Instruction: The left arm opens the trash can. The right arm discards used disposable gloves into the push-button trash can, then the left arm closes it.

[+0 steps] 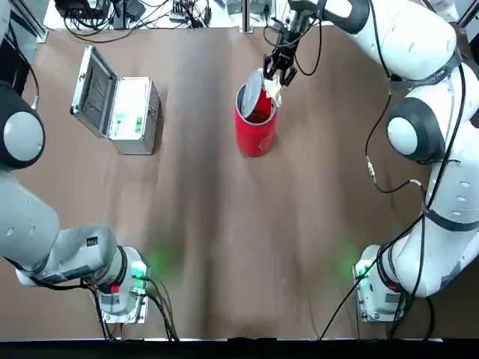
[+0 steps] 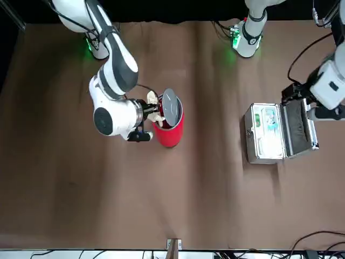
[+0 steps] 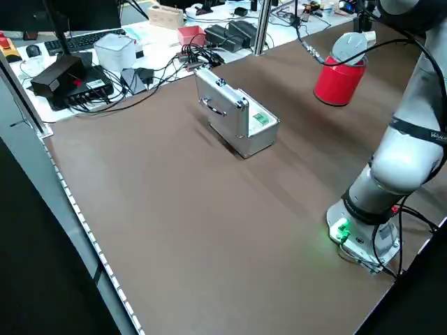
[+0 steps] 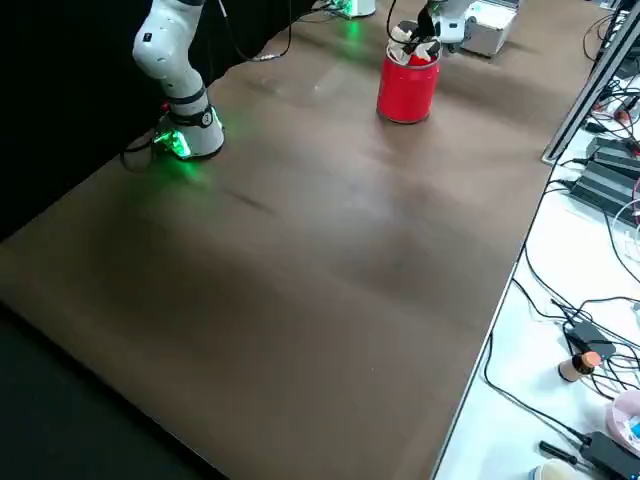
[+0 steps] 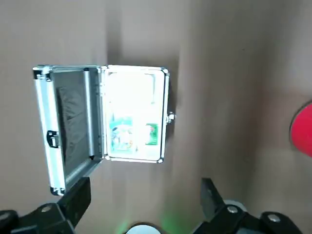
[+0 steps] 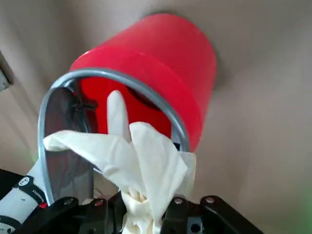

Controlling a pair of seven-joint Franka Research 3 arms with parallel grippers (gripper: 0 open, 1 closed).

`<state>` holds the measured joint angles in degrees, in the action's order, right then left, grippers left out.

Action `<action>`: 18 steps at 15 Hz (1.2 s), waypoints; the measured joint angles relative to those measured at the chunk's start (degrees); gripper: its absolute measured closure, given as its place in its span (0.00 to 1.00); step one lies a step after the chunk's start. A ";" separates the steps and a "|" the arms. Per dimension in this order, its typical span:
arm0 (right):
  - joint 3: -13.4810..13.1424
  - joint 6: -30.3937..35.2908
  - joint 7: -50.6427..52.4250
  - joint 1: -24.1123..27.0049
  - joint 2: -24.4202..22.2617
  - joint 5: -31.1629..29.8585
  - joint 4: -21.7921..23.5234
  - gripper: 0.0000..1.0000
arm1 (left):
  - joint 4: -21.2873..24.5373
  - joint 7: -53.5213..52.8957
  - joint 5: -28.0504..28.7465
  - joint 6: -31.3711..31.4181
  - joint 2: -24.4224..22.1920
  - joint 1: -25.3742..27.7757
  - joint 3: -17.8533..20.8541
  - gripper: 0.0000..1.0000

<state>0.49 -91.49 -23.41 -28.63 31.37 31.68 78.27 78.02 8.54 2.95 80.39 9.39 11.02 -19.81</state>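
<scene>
- Your right gripper (image 6: pixel 146 214) pinches the used disposable gloves (image 6: pixel 139 163) just above the rim of the trash can (image 1: pixel 256 127).
- The can stands lid-up near the tabletop's far edge.
- Your left gripper (image 5: pixel 146 204) hangs spread and empty above the silver box (image 5: pixel 112 122).

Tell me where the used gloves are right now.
In the top view, the used gloves hang pinched in the right gripper over the open trash can's rim, far centre.

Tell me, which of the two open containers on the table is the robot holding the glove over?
The red trash can, its round lid tipped up. The right gripper holds the gloves at its rim; the silver metal box sits apart, nearer the left arm.
</scene>
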 joint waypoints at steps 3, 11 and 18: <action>-0.02 -0.20 -0.27 -0.62 0.09 0.30 0.22 0.88 | 0.06 -0.19 0.00 0.00 0.13 1.64 0.07 0.00; -0.61 -0.75 -0.29 -0.15 1.60 4.75 0.51 0.88 | 0.11 -0.18 -0.06 3.32 0.29 2.67 0.05 0.00; -0.71 -3.24 -0.28 0.73 3.06 7.41 0.57 0.88 | 0.13 -0.18 -0.16 7.15 2.20 4.56 0.04 0.00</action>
<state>-0.22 -94.74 -23.68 -27.90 34.44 39.08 78.84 78.16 8.36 2.79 87.53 11.59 15.58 -19.77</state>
